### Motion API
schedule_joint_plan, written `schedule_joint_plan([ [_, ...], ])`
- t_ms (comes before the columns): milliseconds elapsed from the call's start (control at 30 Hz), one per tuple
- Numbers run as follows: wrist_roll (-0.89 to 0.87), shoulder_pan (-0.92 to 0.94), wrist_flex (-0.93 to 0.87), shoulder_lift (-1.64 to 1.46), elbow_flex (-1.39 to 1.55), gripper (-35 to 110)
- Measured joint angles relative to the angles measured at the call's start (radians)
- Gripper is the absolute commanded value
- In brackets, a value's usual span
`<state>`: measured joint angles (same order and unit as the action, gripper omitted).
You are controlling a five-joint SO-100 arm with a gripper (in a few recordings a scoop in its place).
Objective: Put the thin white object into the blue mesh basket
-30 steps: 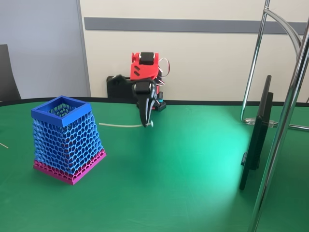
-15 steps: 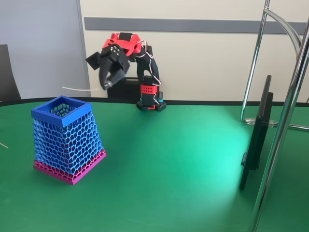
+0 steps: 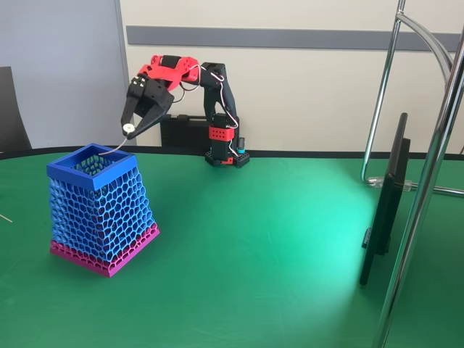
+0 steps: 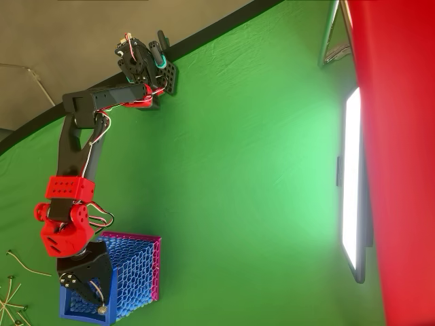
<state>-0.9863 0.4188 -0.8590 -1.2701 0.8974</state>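
White strand (image 3: pixel 116 148) hangs pinched in the closed gripper (image 3: pixel 133 125) above the basket (image 3: pixel 69 171) rim, its lower end dipping inside. Transport is done; next, open the jaws over the opening.

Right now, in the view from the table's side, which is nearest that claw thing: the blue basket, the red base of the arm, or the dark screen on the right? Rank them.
Measured from the end effector, holding the thin white object:
1. The blue mesh basket, just below it at the left.
2. The arm's base, at the table's back edge.
3. The dark screen, far right.
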Motion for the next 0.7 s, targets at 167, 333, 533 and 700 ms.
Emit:
schedule_joint_plan([
  [167,0.008,0.067,0.106,-0.129,0.209,11],
  [333,0.08,0.144,0.285,-0.249,0.445,14],
  [533,0.143,0.184,0.383,-0.33,0.584,12],
  [700,0.322,0.189,0.472,-0.483,0.776,6],
])
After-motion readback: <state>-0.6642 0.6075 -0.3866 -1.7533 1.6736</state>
